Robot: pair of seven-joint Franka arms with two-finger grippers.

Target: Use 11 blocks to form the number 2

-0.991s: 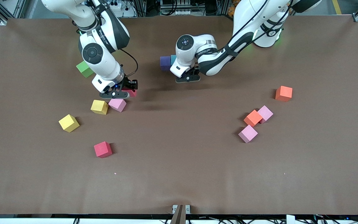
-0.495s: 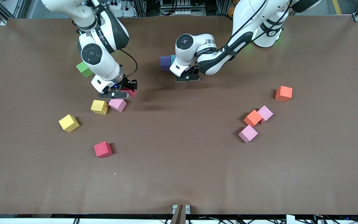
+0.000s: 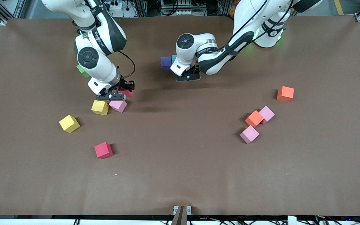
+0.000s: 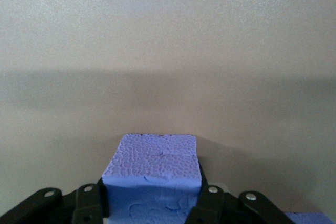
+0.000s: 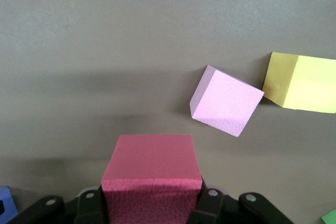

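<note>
My right gripper (image 3: pixel 122 92) (image 5: pixel 152 203) is shut on a red block (image 3: pixel 128 92) (image 5: pixel 152 161), held well above the table beside a pink block (image 3: pixel 118 105) (image 5: pixel 226 100) and a yellow block (image 3: pixel 100 107) (image 5: pixel 302 82). My left gripper (image 3: pixel 187 77) (image 4: pixel 152 203) is shut on a purple block (image 4: pixel 152 156), which the hand hides in the front view. It is low over the table next to a purple block (image 3: pixel 166 62) and a light blue block (image 3: pixel 174 58) that sit side by side. No number 2 shape shows.
Loose blocks lie about: yellow (image 3: pixel 69 123) and red (image 3: pixel 103 150) toward the right arm's end; orange (image 3: pixel 254 118), two pink (image 3: pixel 266 113) (image 3: pixel 249 134) and orange-red (image 3: pixel 285 93) toward the left arm's end. A green cube (image 3: pixel 81 69) is partly hidden by the right arm.
The right arm has barely moved with the red block. The left gripper has barely shifted.
</note>
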